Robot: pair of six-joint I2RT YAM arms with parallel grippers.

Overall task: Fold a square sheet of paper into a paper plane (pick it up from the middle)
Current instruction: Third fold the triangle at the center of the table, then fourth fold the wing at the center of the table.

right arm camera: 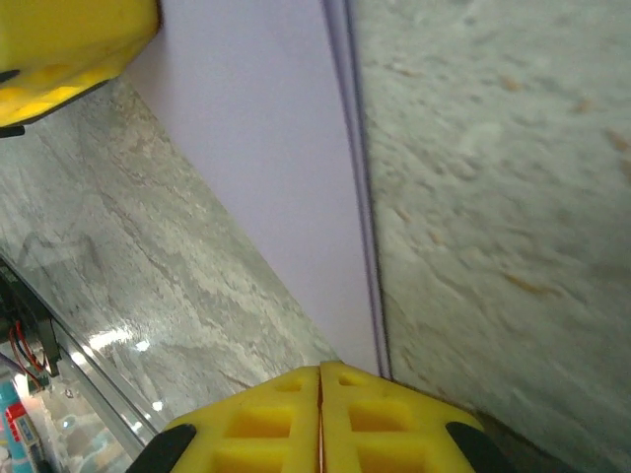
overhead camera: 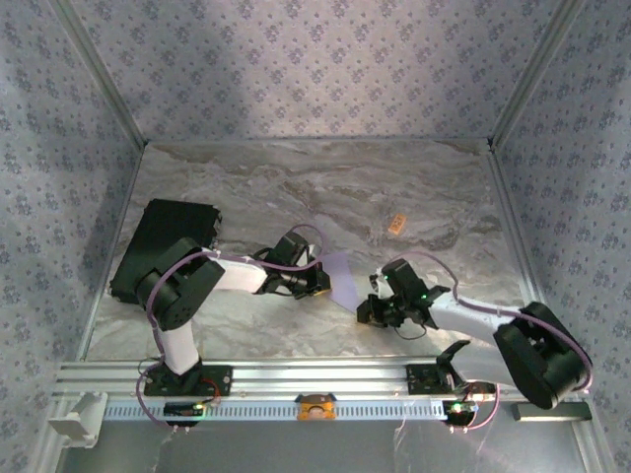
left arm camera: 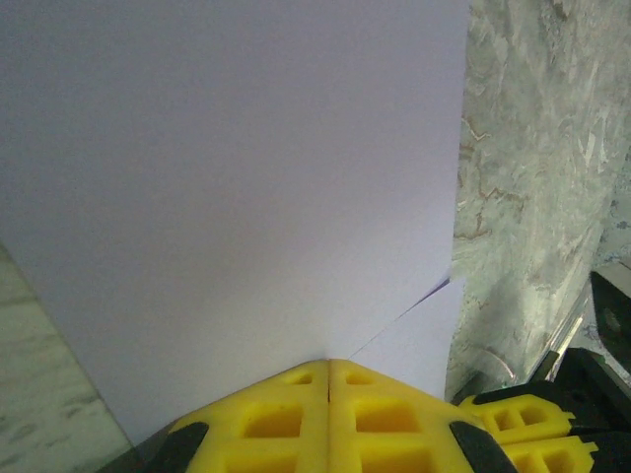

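Both my pincers work one piece, a thin sheet of pale lavender paper (overhead camera: 340, 276), lying on the grey-veined marble tabletop (overhead camera: 296, 177) beneath them. Left pincer (left arm camera: 328, 363): yellow pads pressed flat together, no gap at the seam, and the sheet lies under the tips, which press it down from above. Ahead of that pincer the sheet spreads wide and plain, flat on the tabletop. To the right of the tips a second, lower layer of the same paper (left arm camera: 414, 340) peeks from under a slanting edge, so the sheet is doubled there. Beyond the paper's right edge the marble shows, and low at the right corner sit the yellow pads of my other pincer (left arm camera: 518, 419), close by. Right pincer (right arm camera: 320, 370): pads likewise closed tight, and the sheet's narrow end runs down under the tips just right of the seam; it is not pinched there. Ahead of this pincer the paper widens toward the upper left, its right edge showing two layers lying together (right arm camera: 345, 99). The left pincer's yellow pad (right arm camera: 69, 39) presses down on the sheet, up and left. From above, the left pincer (overhead camera: 320, 283) meets the sheet's left side, the right pincer (overhead camera: 367, 307) its lower right corner. A small tan block (overhead camera: 396, 225) lies on the marble beyond the right pincer, apart from the paper. A black rectangular pad (overhead camera: 168, 246) lies well behind the left pincer, beside that arm.
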